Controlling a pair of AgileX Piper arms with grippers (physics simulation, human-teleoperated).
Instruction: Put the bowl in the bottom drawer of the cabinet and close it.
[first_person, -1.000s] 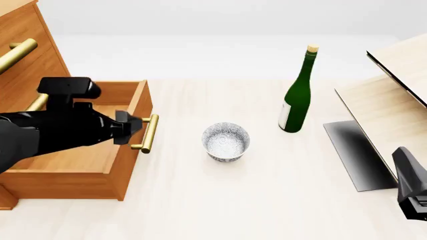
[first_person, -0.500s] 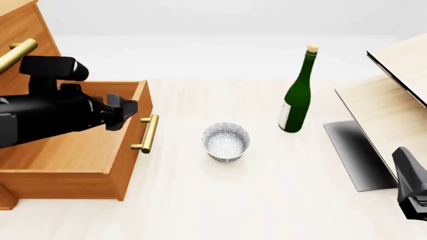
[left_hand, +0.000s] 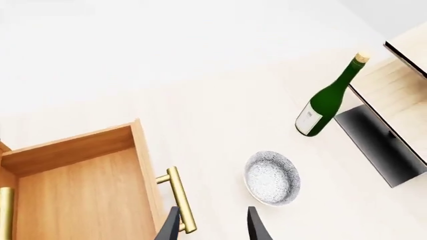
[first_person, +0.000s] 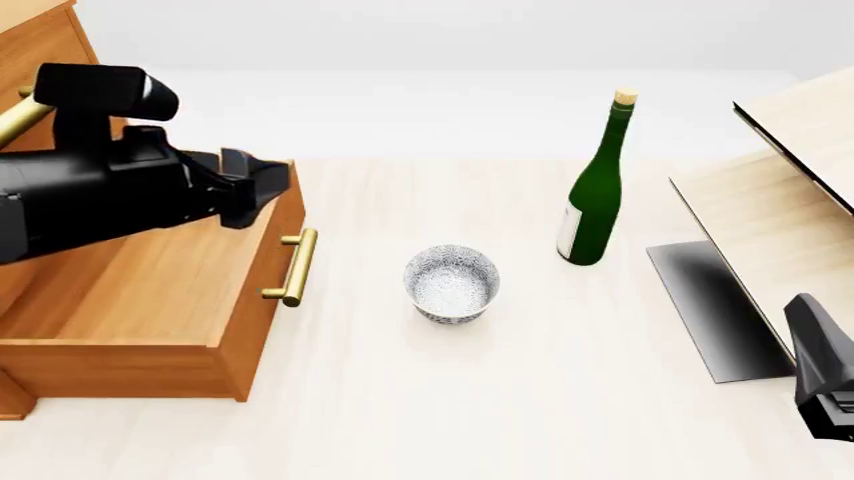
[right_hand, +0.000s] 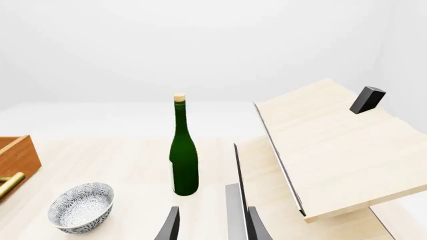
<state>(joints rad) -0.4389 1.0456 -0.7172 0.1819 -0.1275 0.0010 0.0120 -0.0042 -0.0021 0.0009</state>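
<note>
The small speckled white bowl (first_person: 451, 283) stands upright on the table, right of the cabinet (first_person: 54, 110). The bottom drawer (first_person: 147, 290) is pulled out and holds nothing; its brass handle (first_person: 296, 266) faces the bowl. My left gripper (first_person: 264, 187) hovers above the drawer's front edge. It is open with nothing between its fingers, and it is apart from the handle (left_hand: 179, 200) and the bowl (left_hand: 271, 178). My right gripper (right_hand: 212, 226) is open at the table's near right, well away from the bowl (right_hand: 81, 206).
A tall green bottle (first_person: 594, 190) stands upright behind and right of the bowl. A pale wooden structure (first_person: 787, 200) with a black panel (first_person: 707, 310) fills the right side. Upper drawers with brass handles (first_person: 30, 112) stay shut.
My left gripper has risen from beside the drawer handle to above the drawer's front edge. The drawer, bowl, bottle and right arm have not moved.
</note>
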